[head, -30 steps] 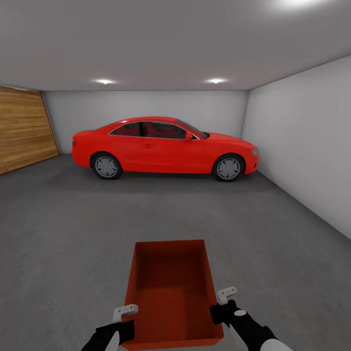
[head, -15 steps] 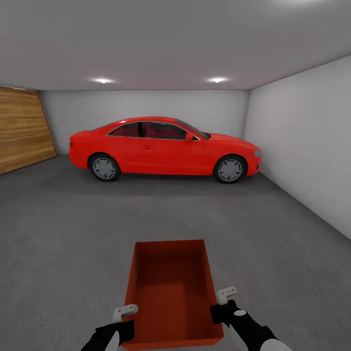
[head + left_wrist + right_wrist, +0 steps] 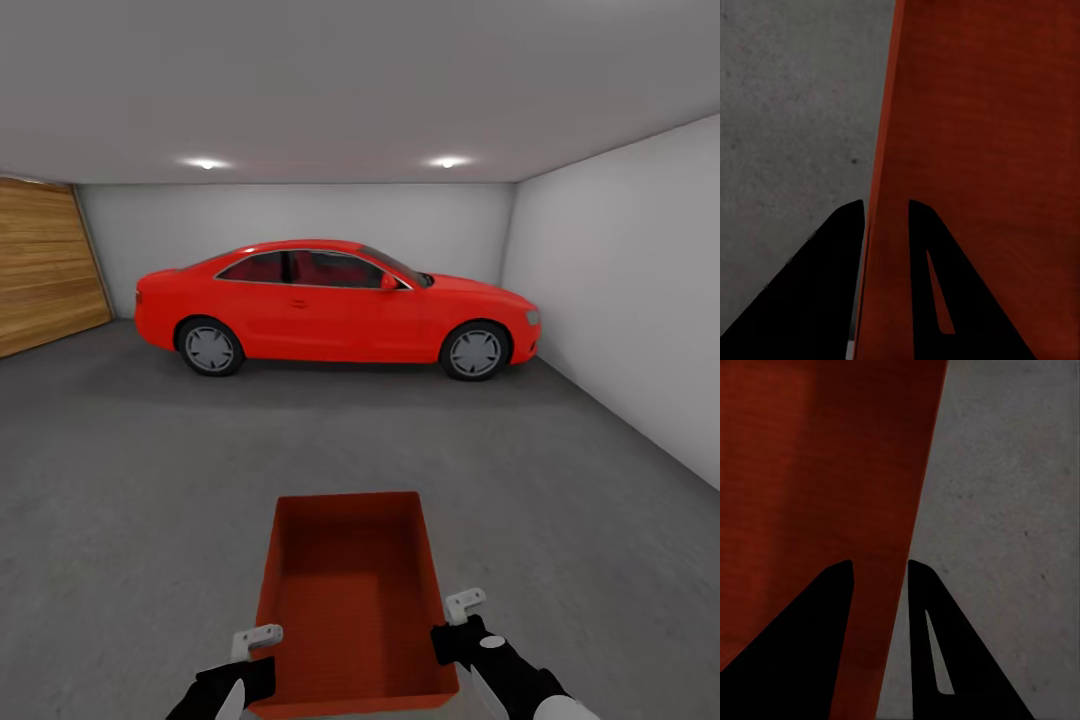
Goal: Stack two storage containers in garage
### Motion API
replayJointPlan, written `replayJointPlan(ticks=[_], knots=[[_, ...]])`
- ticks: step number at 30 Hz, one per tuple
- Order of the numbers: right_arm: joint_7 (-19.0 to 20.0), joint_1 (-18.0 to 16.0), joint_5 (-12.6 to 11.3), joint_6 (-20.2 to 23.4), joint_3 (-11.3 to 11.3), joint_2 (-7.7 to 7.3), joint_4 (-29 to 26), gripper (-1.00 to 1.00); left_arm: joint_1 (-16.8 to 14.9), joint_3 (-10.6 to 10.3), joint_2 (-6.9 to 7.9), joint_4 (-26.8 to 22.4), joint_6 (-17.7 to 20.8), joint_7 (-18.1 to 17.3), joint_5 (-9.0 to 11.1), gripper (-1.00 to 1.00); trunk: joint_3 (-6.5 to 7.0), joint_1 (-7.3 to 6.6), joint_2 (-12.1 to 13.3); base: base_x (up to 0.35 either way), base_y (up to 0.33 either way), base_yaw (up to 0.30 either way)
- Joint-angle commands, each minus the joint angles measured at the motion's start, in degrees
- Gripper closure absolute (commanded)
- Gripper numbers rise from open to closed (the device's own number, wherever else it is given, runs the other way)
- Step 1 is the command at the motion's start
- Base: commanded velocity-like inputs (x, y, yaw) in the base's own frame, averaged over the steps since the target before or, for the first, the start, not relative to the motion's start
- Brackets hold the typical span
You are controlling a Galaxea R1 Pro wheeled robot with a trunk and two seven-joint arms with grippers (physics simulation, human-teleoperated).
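Note:
I am in the garage, carrying one red-orange storage container (image 3: pixel 350 590) held out in front of me above the dark grey concrete floor (image 3: pixel 130 480). My left gripper (image 3: pixel 252 668) is shut on the container's left wall (image 3: pixel 881 187), one finger on each side of it. On the opposite side, my right gripper (image 3: pixel 448 632) clamps the right wall (image 3: pixel 900 547) the same way. The bin is open-topped and empty.
A red car (image 3: pixel 335 308) is parked side-on across the far end. A wooden garage door (image 3: pixel 45 262) lies at the left, a white wall (image 3: pixel 630 300) at the right. Open concrete stretches between me and the car.
The view has crept forward, so the car looks slightly larger and wider. The container and both grippers keep the same place in the picture.

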Motion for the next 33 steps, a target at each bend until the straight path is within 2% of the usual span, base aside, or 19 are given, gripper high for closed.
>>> replayJointPlan(ticks=[1, 33], knots=[[1.7, 0.0, 0.0, -0.3, 0.2, 2.19, -0.3, 1.00, 0.0, 0.0, -0.04, 0.1, 0.4, 0.7, -0.5, 1.00, -0.02, 0.05, 0.0, 0.324, 0.000, 0.000], [1.8, 0.0, 0.0, -0.3, 0.1, 2.19, -0.3, 1.00, 0.0, 0.0, -0.04, 0.1, 0.4, 0.7, -0.5, 1.00, -0.02, 0.05, 0.0, 0.324, 0.000, 0.000]])
